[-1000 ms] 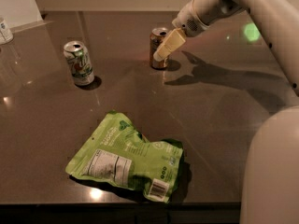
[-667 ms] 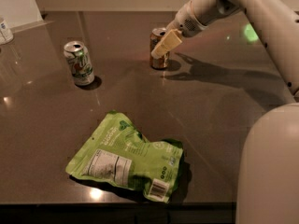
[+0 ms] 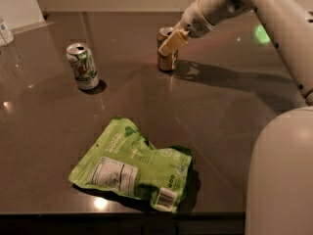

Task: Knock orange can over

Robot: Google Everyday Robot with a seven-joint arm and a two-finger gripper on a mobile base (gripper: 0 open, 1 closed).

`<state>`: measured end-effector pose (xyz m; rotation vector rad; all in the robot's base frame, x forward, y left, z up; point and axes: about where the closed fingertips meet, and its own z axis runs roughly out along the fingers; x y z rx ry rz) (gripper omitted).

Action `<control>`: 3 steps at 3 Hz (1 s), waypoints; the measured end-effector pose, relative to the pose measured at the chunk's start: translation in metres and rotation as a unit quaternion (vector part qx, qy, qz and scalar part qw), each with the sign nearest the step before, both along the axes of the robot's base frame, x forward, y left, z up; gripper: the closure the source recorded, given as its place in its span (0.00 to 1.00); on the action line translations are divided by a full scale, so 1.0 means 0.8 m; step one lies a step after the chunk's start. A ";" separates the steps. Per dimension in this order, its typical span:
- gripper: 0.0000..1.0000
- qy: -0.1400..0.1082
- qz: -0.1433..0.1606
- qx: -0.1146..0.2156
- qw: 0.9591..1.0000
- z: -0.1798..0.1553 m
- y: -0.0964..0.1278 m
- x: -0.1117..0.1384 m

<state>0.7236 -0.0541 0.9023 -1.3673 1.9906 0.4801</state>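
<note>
Gripper (image 3: pixel 172 42) and can meet at the far side of the table: the pale tan tip sits right against the upper front of the orange can (image 3: pixel 167 58), overlapping the can's rim in the camera view. It looks to be touching, though whether it truly presses the metal cannot be told, and the gripper is partly apart, though only one blunt tan shape shows. Behind it the white arm (image 3: pixel 230 1) slants up and to the right, then runs down along the right edge toward the robot's rounded white body (image 3: pixel 279 175), which fills the near right corner. The orange can stands upright on the dark glossy table (image 3: pixel 225 126), far from the camera and a little right of centre, its coppery body showing below the tan tip and its silver top beside it, with a shadow stretching to its right. Well apart to the left, and slightly nearer, a green-and-white can (image 3: pixel 83 66) stands upright too, its opened silver top visible. Nearer the camera, left of centre, a crumpled light green snack bag (image 3: pixel 131 166) lies flat close to the table's near edge, its white label panel and barcode facing up. At the far left edge a white can (image 3: pixel 5 31) is partly in view. A soft green glow (image 3: pixel 261 34) reflects on the tabletop at the far right, below the arm.
</note>
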 end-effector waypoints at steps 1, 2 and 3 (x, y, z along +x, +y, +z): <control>0.93 0.005 0.007 -0.022 1.000 0.019 -0.004 -0.020; 1.00 0.015 0.019 -0.080 0.997 0.041 -0.017 -0.046; 1.00 0.033 0.055 -0.162 0.985 0.044 -0.035 -0.078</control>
